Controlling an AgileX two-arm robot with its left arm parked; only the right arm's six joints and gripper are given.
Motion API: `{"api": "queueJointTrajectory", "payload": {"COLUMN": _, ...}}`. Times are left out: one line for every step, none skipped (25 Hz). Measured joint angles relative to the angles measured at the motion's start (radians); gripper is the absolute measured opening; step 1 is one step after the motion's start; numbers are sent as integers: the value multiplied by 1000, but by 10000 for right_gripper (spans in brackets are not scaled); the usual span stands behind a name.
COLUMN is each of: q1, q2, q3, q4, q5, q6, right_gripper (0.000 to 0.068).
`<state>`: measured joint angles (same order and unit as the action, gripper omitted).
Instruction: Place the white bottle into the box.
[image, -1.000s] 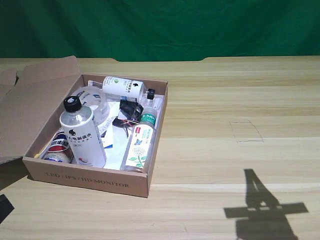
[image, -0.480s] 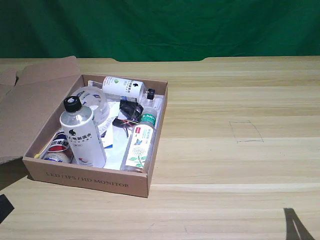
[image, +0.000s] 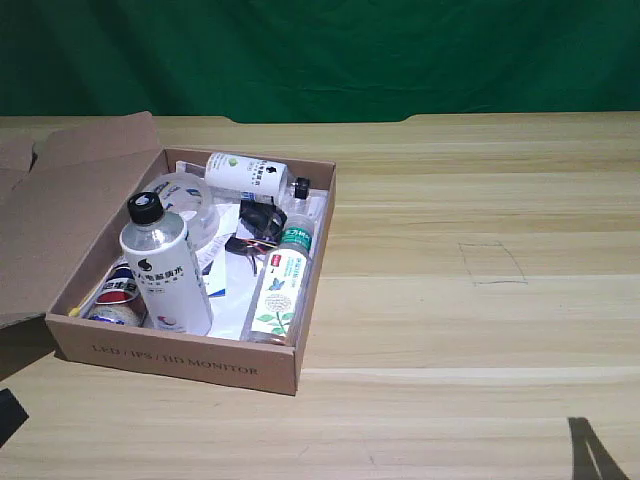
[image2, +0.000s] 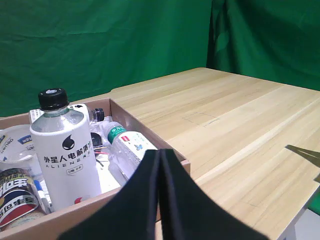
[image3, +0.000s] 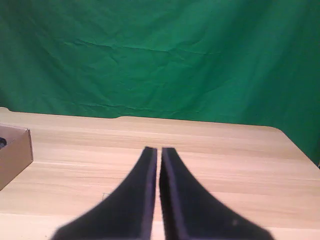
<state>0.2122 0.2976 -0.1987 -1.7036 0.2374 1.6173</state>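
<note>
The white bottle (image: 165, 275) with its black cap stands upright inside the box (image: 170, 360), at the front corner on the exterior view's left. In the left wrist view the white bottle (image2: 65, 155) rises above the box's wall (image2: 135, 117). My right gripper (image3: 158, 150) is shut with nothing between its fingers, held over bare table well away from the box, whose corner (image3: 15, 150) just shows. The exterior view does not show the gripper, only a sliver of shadow (image: 590, 450) at the lower right.
Also in the box are a lying white bottle with a green logo (image: 245, 172), a clear green-labelled bottle (image: 280, 285), a tape roll (image: 185, 200) and a can (image: 118, 295). A pencilled square (image: 492, 263) marks the table. The parked left gripper (image2: 160, 200) is near the box's front.
The arm's shadow on the table has slid off toward the exterior view's lower right since one second ago. The bottle and the box have not moved.
</note>
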Motion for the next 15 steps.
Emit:
{"api": "queueJointTrajectory", "payload": {"q1": 0, "q2": 0, "q3": 0, "q4": 0, "q5": 0, "q6": 0, "right_gripper": 3}}
{"api": "queueJointTrajectory", "payload": {"q1": 0, "q2": 0, "q3": 0, "q4": 0, "q5": 0, "q6": 0, "right_gripper": 3}}
{"api": "queueJointTrajectory", "payload": {"q1": 0, "q2": 0, "q3": 0, "q4": 0, "q5": -1, "q6": 0, "right_gripper": 3}}
{"api": "queueJointTrajectory", "payload": {"q1": 0, "q2": -1, "q3": 0, "q4": 0, "q5": -1, "q6": 0, "right_gripper": 3}}
{"api": "queueJointTrajectory", "payload": {"q1": 0, "q2": -2, "q3": 0, "q4": 0, "q5": -1, "q6": 0, "right_gripper": 3}}
{"api": "queueJointTrajectory", "payload": {"q1": -1, "q2": -5, "q3": 0, "q4": -1, "q5": -1, "q6": 0, "right_gripper": 3}}
{"api": "queueJointTrajectory", "payload": {"q1": -12, "q2": -12, "q3": 0, "q4": -6, "q5": 0, "q6": 0, "right_gripper": 3}}
{"api": "queueJointTrajectory", "payload": {"q1": -27, "q2": -20, "q3": 0, "q4": -8, "q5": 3, "q6": 0, "right_gripper": 3}}
{"api": "queueJointTrajectory", "payload": {"q1": -51, "q2": -33, "q3": 0, "q4": -8, "q5": 5, "q6": 0, "right_gripper": 3}}
{"api": "queueJointTrajectory", "payload": {"q1": -80, "q2": -50, "q3": 0, "q4": -9, "q5": 4, "q6": 0, "right_gripper": 3}}
{"api": "queueJointTrajectory", "payload": {"q1": -107, "q2": -66, "q3": 0, "q4": -10, "q5": 0, "q6": 1, "right_gripper": 3}}
{"api": "queueJointTrajectory", "payload": {"q1": -141, "q2": -87, "q3": 4, "q4": -13, "q5": -15, "q6": 1, "right_gripper": 3}}
{"api": "queueJointTrajectory", "payload": {"q1": -172, "q2": -101, "q3": 13, "q4": -14, "q5": -35, "q6": 1, "right_gripper": 3}}
{"api": "queueJointTrajectory", "payload": {"q1": -220, "q2": -119, "q3": 31, "q4": -16, "q5": -70, "q6": 0, "right_gripper": 3}}
{"api": "queueJointTrajectory", "payload": {"q1": -250, "q2": -130, "q3": 48, "q4": -19, "q5": -94, "q6": 0, "right_gripper": 3}}
